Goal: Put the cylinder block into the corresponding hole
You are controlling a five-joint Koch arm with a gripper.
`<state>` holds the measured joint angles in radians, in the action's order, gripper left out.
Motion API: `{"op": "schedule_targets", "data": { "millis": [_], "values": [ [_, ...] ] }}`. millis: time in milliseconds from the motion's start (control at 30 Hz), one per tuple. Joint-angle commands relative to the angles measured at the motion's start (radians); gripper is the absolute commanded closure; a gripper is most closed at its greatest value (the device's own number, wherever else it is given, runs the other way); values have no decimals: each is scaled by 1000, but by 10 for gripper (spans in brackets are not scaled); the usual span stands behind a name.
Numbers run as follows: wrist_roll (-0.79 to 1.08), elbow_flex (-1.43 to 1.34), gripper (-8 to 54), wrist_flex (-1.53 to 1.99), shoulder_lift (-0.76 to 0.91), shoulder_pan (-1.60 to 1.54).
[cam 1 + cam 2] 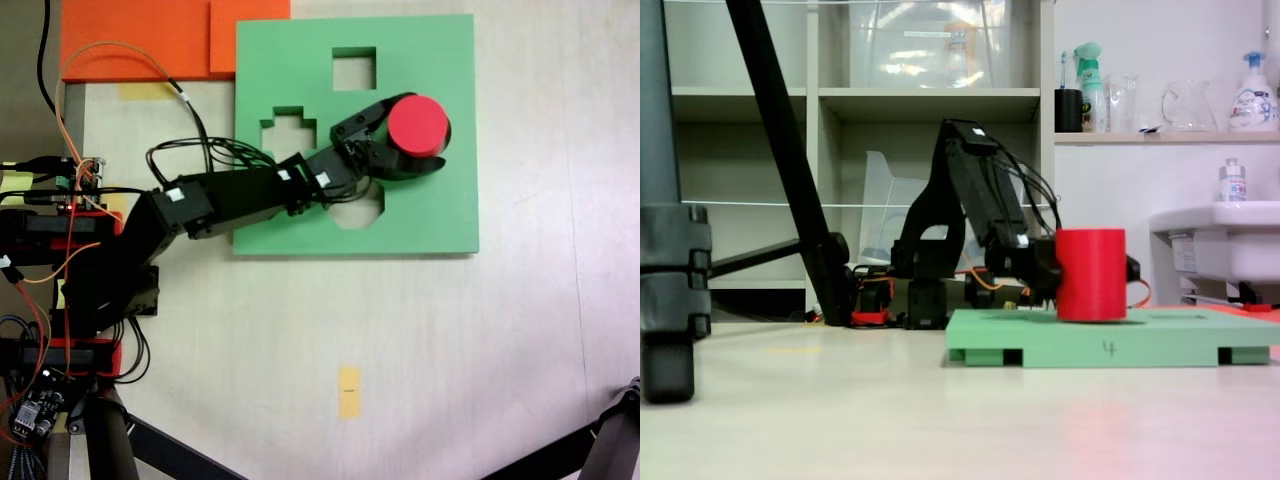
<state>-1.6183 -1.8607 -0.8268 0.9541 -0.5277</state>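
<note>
The cylinder block [418,124], a red foam cylinder with a flat round top, stands upright over the right part of the square green foam board [440,215]. My gripper [420,135] is shut on it, with one black finger behind it and the curved one in front. The corresponding hole is hidden under the block and the jaws. From the low fixed view, the cylinder block [1091,275] has its base at the top face of the green board [1110,342]. I cannot tell how deep it sits.
The board also has a square cutout [354,68], a cross-shaped cutout [290,130] and an octagonal cutout [362,210] partly under my arm. Orange foam boards [140,40] lie at the top left. Wires and the arm base [70,230] fill the left edge. Tripod legs [612,430] stand at the bottom right.
</note>
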Motion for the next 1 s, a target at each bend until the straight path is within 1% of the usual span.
{"op": "schedule_targets", "data": {
  "millis": [0, 167, 400, 433, 467, 500, 533, 567, 600, 633, 667, 867, 967],
  "values": [
    [-2, 74, 316, -17, 11, -29],
    [-2, 140, 316, 2, -57, -38],
    [0, 166, 312, 0, -89, -51],
    [0, 166, 287, -2, -89, -51],
    [0, 158, 161, -14, -92, -49],
    [3, 150, 75, -15, -92, -48],
    [29, 129, 43, -15, -84, -46],
    [46, 106, 41, -15, -72, -44],
    [55, 71, 18, -17, -51, -40],
    [58, 35, -52, -20, -32, -34],
    [58, 21, -68, -26, -28, -34],
    [61, -95, -68, -32, 64, -31],
    [61, -190, -67, -28, 179, -31]
  ]
}}
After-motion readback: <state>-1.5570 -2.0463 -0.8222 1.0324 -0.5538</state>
